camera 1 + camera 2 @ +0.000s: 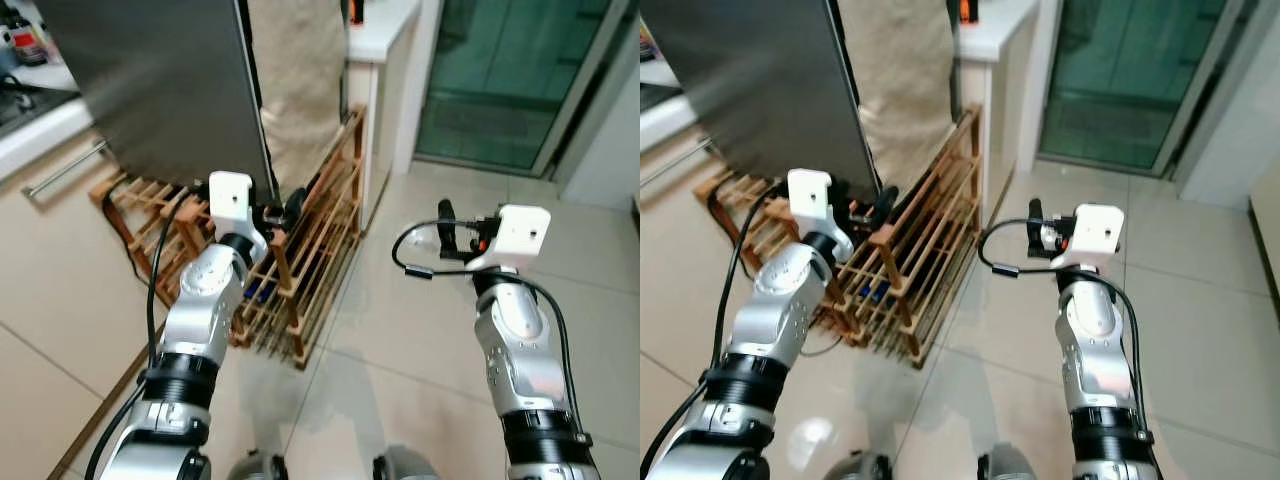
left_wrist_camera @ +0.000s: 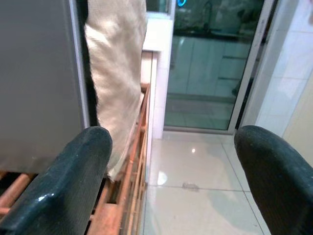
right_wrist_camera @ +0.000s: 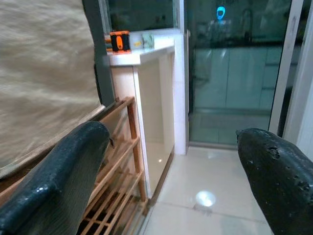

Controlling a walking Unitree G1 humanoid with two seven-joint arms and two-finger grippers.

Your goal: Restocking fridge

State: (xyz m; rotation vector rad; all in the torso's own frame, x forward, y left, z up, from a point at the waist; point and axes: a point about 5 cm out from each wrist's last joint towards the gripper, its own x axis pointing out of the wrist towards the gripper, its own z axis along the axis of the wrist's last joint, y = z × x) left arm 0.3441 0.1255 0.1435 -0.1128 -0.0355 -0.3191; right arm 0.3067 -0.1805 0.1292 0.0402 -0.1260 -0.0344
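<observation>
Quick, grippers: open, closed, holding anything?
Left gripper: open, holding nothing, by the wooden rack.
Right gripper: open, holding nothing, above the floor.

Brushed grey metal on the fridge door [image 1: 170,90]. Slatted bare wood for the rack [image 1: 310,250], coarse woven beige cloth [image 2: 117,83] behind. Glossy floor tiles [image 1: 420,320].

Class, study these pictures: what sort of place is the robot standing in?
Probably a home kitchen: a steel fridge door, a white counter beside it, a wooden slatted rack on the tiled floor, and a glass sliding door.

Grey steel fridge door [image 1: 165,85], beige woven cloth [image 1: 295,75], reddish-brown wooden rack [image 1: 310,260], glossy cream floor tiles [image 1: 420,340]
</observation>
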